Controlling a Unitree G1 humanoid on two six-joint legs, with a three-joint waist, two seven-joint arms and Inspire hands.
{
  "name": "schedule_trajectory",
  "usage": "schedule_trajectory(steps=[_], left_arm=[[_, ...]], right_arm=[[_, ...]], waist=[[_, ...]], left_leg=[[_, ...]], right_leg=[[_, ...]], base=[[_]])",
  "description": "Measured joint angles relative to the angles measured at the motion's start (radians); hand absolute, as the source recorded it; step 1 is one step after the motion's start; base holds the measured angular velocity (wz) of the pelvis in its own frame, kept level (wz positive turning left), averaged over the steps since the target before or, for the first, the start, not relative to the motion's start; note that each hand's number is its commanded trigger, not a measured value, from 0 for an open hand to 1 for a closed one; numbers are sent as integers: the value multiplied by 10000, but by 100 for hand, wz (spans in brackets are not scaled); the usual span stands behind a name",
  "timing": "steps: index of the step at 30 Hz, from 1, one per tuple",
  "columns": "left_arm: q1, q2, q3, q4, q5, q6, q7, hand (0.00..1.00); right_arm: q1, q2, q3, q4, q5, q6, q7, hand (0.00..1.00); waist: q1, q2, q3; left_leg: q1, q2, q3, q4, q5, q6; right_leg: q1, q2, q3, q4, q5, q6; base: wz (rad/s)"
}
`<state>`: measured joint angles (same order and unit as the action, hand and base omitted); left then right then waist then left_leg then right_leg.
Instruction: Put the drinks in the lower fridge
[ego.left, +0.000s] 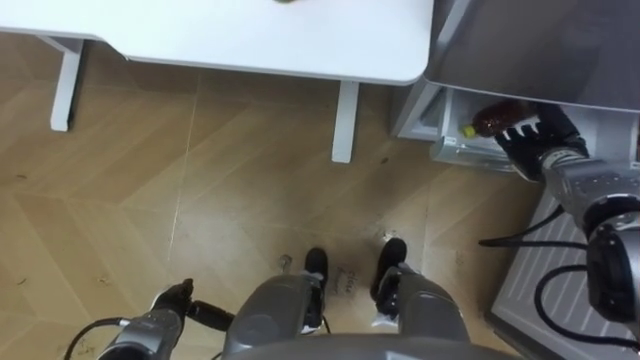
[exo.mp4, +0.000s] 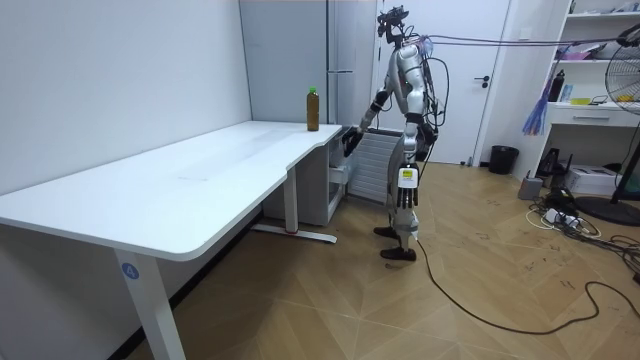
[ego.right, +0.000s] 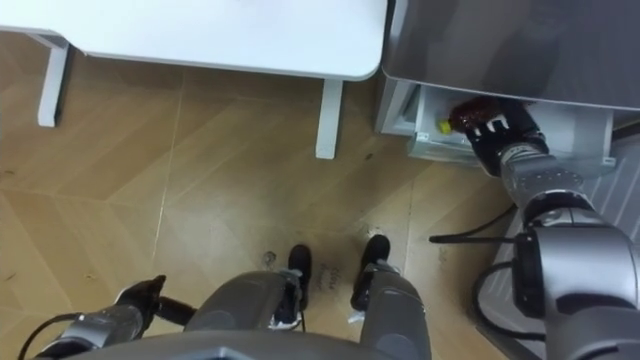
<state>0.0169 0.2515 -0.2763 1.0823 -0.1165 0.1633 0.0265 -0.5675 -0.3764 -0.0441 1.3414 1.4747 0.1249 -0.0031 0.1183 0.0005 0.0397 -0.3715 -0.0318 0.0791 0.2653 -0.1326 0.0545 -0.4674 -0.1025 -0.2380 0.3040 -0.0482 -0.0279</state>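
Observation:
A dark red drink bottle (ego.left: 488, 118) with a yellow cap lies in the open lower compartment (ego.left: 452, 152) of the grey fridge (ego.left: 540, 45). My right hand (ego.left: 532, 138) reaches into that compartment, its fingers open beside the bottle. A second bottle (exo.mp4: 312, 110), brown with a green cap, stands upright on the far end of the white table (exo.mp4: 200, 175). My left hand (ego.left: 172, 302) hangs low at my left side, fingers relaxed and holding nothing. In the room view I stand at the table's end, facing the fridge (exo.mp4: 345, 40).
The white table's leg (ego.left: 344, 122) stands just left of the fridge. A ribbed grey panel (ego.left: 545, 285) lies low at my right. Wooden floor (ego.left: 200, 190) stretches to my left. Across the room are a fan (exo.mp4: 625, 70), shelves and a small bin (exo.mp4: 503, 159).

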Motion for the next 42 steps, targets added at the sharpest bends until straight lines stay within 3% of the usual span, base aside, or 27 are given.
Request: schedule_trajectory(steps=[9,11,17,21,23,34,36,40,42], left_arm=[[32,19,410,59,4,-54,-165,0],[110,65,567,24,-1,-142,-168,0],[364,66,1451,-2,-1,-239,-199,0],[359,21,1640,18,0,-366,-198,0],[459,1,1792,55,-1,-398,-173,0],[1214,-191,2750,3,134,-530,48,0],[1400,-192,3168,1,381,-556,101,0],[1741,-335,3342,-22,412,-576,244,0],[1750,-405,3343,-15,409,-578,275,0]], right_arm=[[368,0,20,367,-717,87,787,0],[712,4,32,361,-698,97,1031,0],[1290,1,21,346,-1104,71,1458,0],[1778,6,-18,140,-1203,73,1735,0],[2322,52,-90,-10,-1278,76,2001,0],[3736,261,-200,-256,-1504,76,2843,0],[4182,371,-204,-413,-1732,77,2920,0],[5201,685,-205,-625,-1935,-56,3017,0],[5468,890,-206,-576,-2067,-57,3009,0]], waist=[[-49,-19,-5],[-75,-98,-72],[-297,-201,-156],[-347,-195,-216],[-340,-198,-311],[-593,-342,-404],[-587,-413,-464],[-628,-402,-424],[-700,-368,-366]], left_leg=[[710,50,7,-322,0,-3],[959,66,11,-444,-4,-7],[1561,125,10,-683,-21,-26],[1950,157,7,-804,-51,-48],[2358,190,3,-992,-64,-70],[3445,307,43,-1167,-248,-248],[3509,370,39,-1156,-301,-294],[3846,425,11,-1214,-404,-338],[3960,448,0,-1217,-447,-348]], right_leg=[[693,34,-121,-271,24,0],[941,146,-102,-403,35,19],[1664,278,-143,-851,107,82],[2083,346,-143,-1036,118,97],[2463,424,-100,-1199,110,103],[3540,668,-45,-1398,-57,56],[3692,759,-17,-1560,-63,41],[4044,805,-94,-1611,-154,34],[4193,847,-83,-1692,-154,34]], base=[[0],[0],[0],[0],[0],[-2],[-2],[0],[0]])
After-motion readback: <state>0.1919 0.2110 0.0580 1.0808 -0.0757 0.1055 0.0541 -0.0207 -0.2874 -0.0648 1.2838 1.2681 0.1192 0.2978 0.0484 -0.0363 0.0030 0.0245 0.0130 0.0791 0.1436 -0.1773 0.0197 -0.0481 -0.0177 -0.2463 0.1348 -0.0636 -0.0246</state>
